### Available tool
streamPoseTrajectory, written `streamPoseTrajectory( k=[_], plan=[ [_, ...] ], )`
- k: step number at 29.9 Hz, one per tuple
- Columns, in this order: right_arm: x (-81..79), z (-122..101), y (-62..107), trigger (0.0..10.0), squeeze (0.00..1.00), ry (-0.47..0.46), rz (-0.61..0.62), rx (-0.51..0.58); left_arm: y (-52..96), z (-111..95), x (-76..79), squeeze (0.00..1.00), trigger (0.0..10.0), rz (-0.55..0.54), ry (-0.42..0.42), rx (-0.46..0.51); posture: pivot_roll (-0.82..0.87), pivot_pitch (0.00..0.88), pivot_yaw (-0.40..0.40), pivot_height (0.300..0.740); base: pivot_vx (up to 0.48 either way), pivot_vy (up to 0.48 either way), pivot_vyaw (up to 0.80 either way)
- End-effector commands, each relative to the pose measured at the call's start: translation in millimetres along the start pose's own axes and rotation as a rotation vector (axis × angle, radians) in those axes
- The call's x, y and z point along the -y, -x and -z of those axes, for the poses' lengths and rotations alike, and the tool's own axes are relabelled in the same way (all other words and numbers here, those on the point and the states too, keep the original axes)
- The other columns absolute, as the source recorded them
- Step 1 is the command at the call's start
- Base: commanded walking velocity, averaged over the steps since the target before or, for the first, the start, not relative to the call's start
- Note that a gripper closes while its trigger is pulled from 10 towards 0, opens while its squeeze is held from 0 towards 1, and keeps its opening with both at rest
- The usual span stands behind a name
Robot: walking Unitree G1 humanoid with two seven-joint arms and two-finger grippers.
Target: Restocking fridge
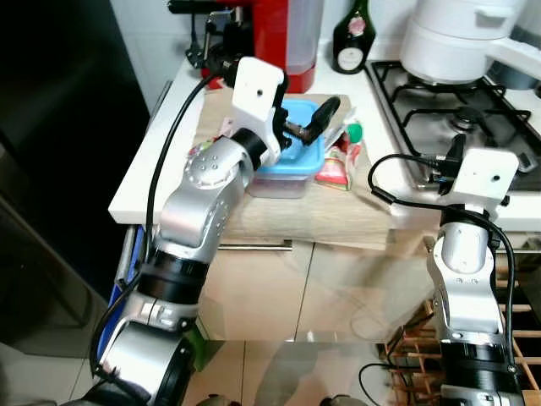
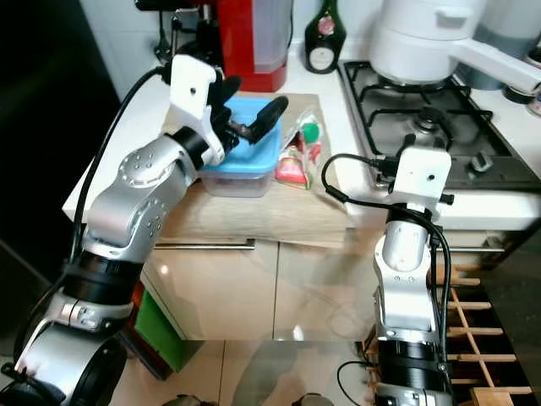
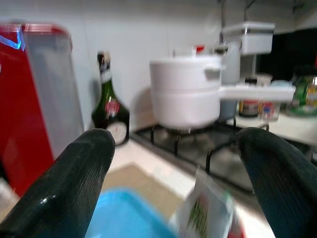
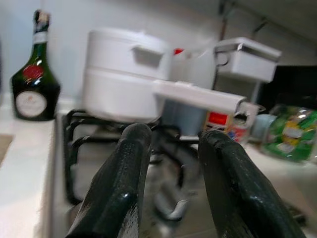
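A clear container with a blue lid (image 1: 292,165) sits on a wooden cutting board (image 1: 287,216) on the counter. Beside it lie red and green food packets (image 1: 340,156). My left gripper (image 1: 302,118) hovers just over the blue lid, open, with nothing between its fingers (image 3: 74,178). In the left wrist view the blue lid (image 3: 124,218) and a packet (image 3: 203,213) lie blurred below the fingertips. My right gripper (image 4: 173,144) is held at the counter's front edge by the gas stove (image 1: 456,110), slightly open with a narrow gap and holding nothing.
A white pot (image 1: 456,38) stands on the stove. A dark green bottle (image 1: 348,38) and a red appliance (image 1: 279,34) stand at the back of the counter. A dark fridge front (image 1: 51,127) fills the left. A wooden rack (image 1: 507,338) stands low on the right.
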State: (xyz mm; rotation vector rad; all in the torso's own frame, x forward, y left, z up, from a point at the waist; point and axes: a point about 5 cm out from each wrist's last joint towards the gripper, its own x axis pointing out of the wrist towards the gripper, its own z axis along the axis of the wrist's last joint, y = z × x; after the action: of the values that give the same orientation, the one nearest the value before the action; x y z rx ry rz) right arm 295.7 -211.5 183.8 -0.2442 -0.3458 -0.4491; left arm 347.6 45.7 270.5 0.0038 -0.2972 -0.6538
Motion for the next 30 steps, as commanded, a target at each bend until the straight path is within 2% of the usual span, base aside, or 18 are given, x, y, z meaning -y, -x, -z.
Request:
streamPoseTrajectory(
  k=[1,3,4,5,7,10,11,14,15,16,18,19,21,28,30],
  plan=[
    [-0.8,-13,-2.6,10.0,0.00,0.001,0.011,0.044,-5.2,-8,-2.6,1.00,10.0,-0.019,-0.016,0.026,-0.14,0.000,0.078,0.740,0.000,0.000,0.00],
    [-3.6,-19,-3.6,10.0,0.00,0.001,-0.002,0.065,-16.0,-8,-2.7,1.00,10.0,-0.017,0.012,-0.007,-0.15,0.000,0.069,0.740,0.000,0.000,0.00],
    [-3.6,-19,-3.6,10.0,0.00,0.001,-0.002,0.065,-16.0,-8,-2.7,1.00,10.0,-0.017,0.012,-0.007,-0.15,0.000,0.069,0.740,0.000,0.000,0.00],
    [-6.8,-22,-2.1,10.0,0.00,-0.013,-0.016,0.070,-22.9,5,-5.9,0.00,10.0,-0.052,0.040,-0.087,-0.15,0.000,0.061,0.740,0.000,0.000,0.00],
    [-9.2,-23,-0.7,10.0,0.00,-0.027,-0.031,0.072,-25.8,14,-8.5,0.00,10.0,-0.082,0.059,-0.139,-0.15,0.000,0.059,0.740,0.000,0.000,0.00],
    [-10.9,-29,2.0,10.0,0.00,-0.053,-0.071,0.096,-30.6,20,-8.7,0.00,10.0,-0.094,0.084,-0.152,-0.17,0.000,0.053,0.740,0.000,0.000,0.00],
    [-10.8,-34,5.6,10.0,0.00,-0.070,-0.111,0.109,-35.9,26,-7.4,0.00,10.0,-0.105,0.119,-0.177,-0.19,0.000,0.049,0.740,0.000,0.000,0.00],
    [-10.6,-32,8.0,10.0,0.00,-0.061,-0.137,0.079,-39.7,29,-3.4,0.00,10.0,-0.087,0.108,-0.194,-0.19,0.000,0.049,0.740,0.000,0.000,0.00],
    [-8.9,-28,13.9,10.0,0.00,-0.086,-0.194,-0.001,-44.7,32,-0.9,0.00,10.0,-0.100,0.124,-0.208,-0.21,0.000,0.053,0.740,0.000,0.000,0.00],
    [-8.9,-28,13.9,10.0,0.00,-0.086,-0.194,-0.001,-44.7,32,-0.9,0.00,10.0,-0.100,0.124,-0.208,-0.21,0.000,0.053,0.740,0.000,0.000,0.00],
    [-12.0,-27,22.7,10.0,0.00,-0.138,-0.315,-0.064,-49.8,31,0.4,0.00,10.0,-0.110,0.136,-0.198,-0.24,0.001,0.059,0.740,0.000,0.000,0.00],
    [-12.0,-27,22.7,10.0,0.00,-0.138,-0.315,-0.064,-49.8,31,0.4,0.00,10.0,-0.110,0.136,-0.198,-0.24,0.001,0.059,0.740,0.000,0.000,0.00],
    [-9.9,-32,28.1,10.0,0.00,-0.214,-0.476,-0.088,-54.5,22,-0.4,0.00,10.0,-0.115,0.143,-0.161,-0.25,0.004,0.073,0.740,0.000,0.000,0.00],
    [1.0,-33,23.0,10.0,0.00,-0.246,-0.568,-0.135,-56.8,16,-2.7,0.00,10.0,-0.123,0.116,-0.141,-0.26,0.004,0.083,0.740,0.000,0.000,0.00],
    [2.5,-37,22.4,10.0,0.00,-0.292,-0.664,-0.174,-59.0,14,-0.8,0.00,10.0,-0.121,0.115,-0.135,-0.26,0.007,0.085,0.740,0.000,0.000,0.00]
  ],
)
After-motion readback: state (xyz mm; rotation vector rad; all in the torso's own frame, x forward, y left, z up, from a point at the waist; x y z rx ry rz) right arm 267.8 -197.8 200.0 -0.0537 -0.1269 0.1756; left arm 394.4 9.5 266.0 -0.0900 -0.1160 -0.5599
